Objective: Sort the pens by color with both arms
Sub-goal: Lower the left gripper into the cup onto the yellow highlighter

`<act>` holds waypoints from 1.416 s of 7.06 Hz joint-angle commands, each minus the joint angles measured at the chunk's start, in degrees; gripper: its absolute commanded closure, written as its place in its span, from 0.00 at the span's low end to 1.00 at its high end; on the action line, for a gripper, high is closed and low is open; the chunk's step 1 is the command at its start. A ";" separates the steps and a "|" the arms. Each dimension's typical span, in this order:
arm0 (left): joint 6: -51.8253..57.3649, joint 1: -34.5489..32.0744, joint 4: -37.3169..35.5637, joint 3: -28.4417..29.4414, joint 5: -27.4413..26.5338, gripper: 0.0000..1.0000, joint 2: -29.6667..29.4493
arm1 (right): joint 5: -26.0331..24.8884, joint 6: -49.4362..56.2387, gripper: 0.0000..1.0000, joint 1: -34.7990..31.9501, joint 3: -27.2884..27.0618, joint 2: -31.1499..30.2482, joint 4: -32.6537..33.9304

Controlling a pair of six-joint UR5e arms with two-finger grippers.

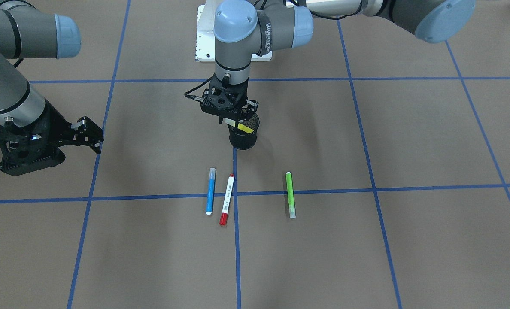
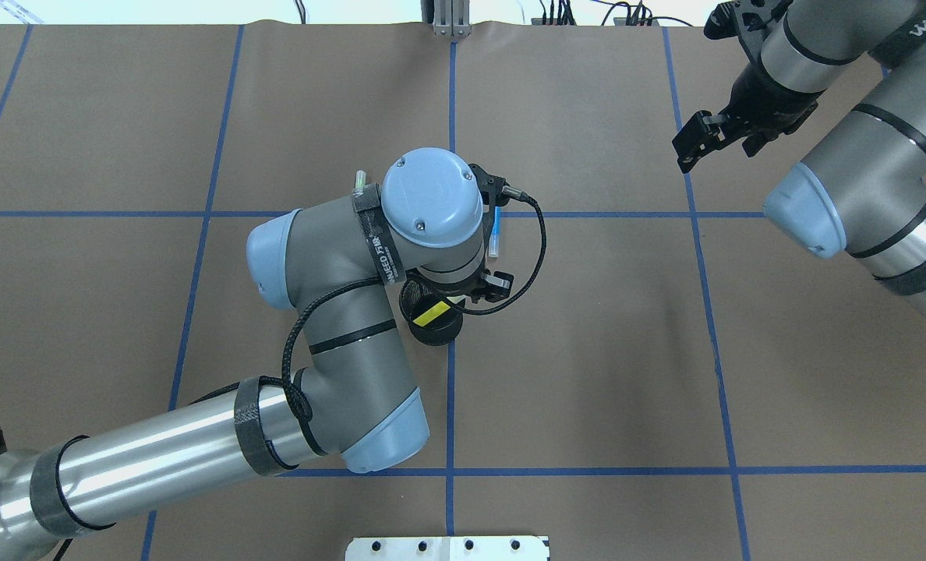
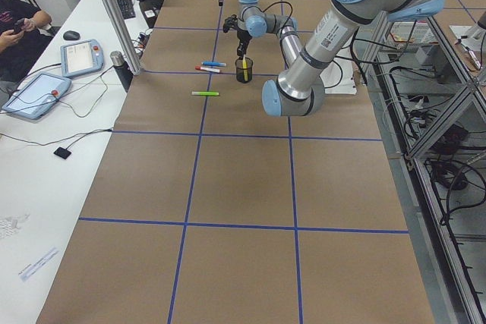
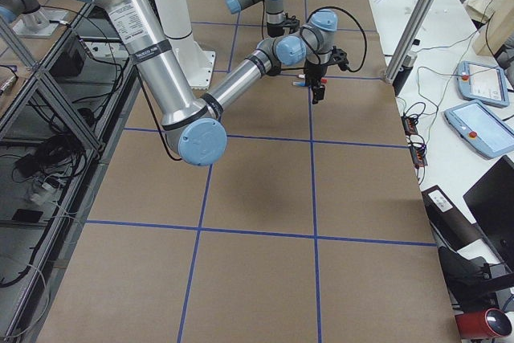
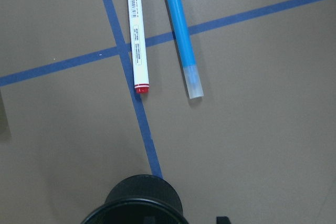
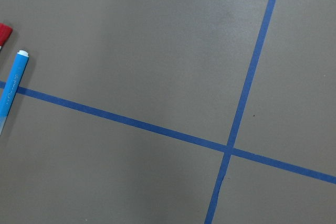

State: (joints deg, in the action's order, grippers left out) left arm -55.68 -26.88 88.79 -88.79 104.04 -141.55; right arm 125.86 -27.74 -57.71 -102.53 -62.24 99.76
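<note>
Left gripper point(image 1: 234, 121), part open, is at the yellow highlighter point(image 1: 243, 127), which stands in the black mesh cup point(image 1: 243, 138) mid-table; right gripper point(image 1: 89, 134), jaws apart, idles well off toward the table's right end.

grey tubular arms point(image 2: 159, 460) with light-blue joint caps, silver forearm tubes, black cables and black pincers.
</note>
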 commanded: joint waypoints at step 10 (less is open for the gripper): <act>0.31 1.13 -3.71 -2.80 -1.82 0.50 0.93 | 0.00 -0.30 0.01 0.22 -0.39 0.02 0.00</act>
State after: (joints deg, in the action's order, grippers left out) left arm -55.37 -25.75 85.08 -91.52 102.22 -140.56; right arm 125.86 -28.04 -57.57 -102.95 -62.23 99.75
